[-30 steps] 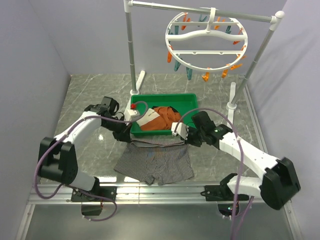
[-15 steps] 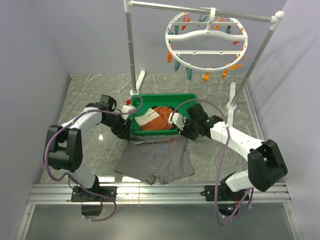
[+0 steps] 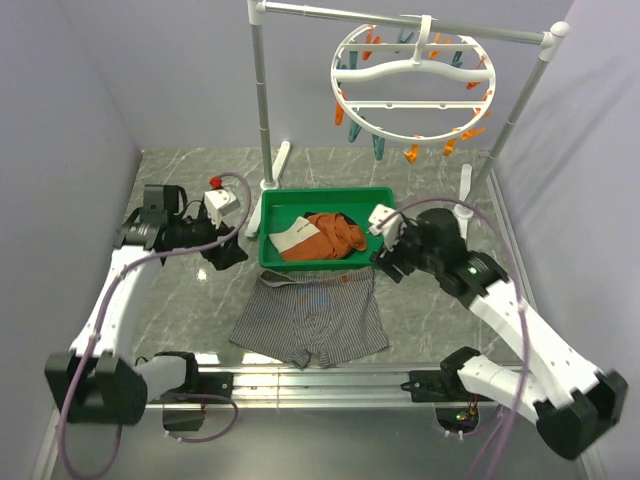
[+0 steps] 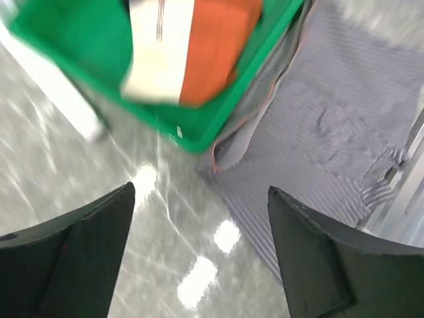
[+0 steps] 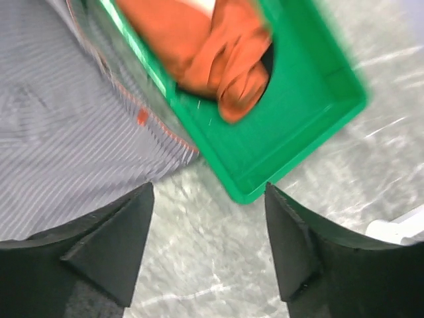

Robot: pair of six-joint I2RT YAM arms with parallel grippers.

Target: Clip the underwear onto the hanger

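Note:
The underwear (image 3: 310,322) lies spread flat on the marble table, its waistband against the near edge of the green tray (image 3: 325,192). It also shows in the left wrist view as underwear (image 4: 331,112) and in the right wrist view as underwear (image 5: 59,146). The hanger (image 3: 415,85) hangs from the rack's top bar at the back, orange and teal pins around its ring. My left gripper (image 3: 228,256) (image 4: 200,192) is open and empty, left of the waistband's corner. My right gripper (image 3: 385,268) (image 5: 209,189) is open and empty beside the tray's right corner.
The green tray (image 4: 218,126) (image 5: 298,112) holds an orange-rust garment (image 3: 335,232) and a white cloth (image 3: 292,238) with an orange band. The tube rack frame (image 3: 262,100) stands behind the tray, with feet on both sides. A metal rail runs along the near edge.
Both grippers have opened and let go of the waistband. The left arm swung out to the left, the right arm back to the right. The underwear stays flat on the table.

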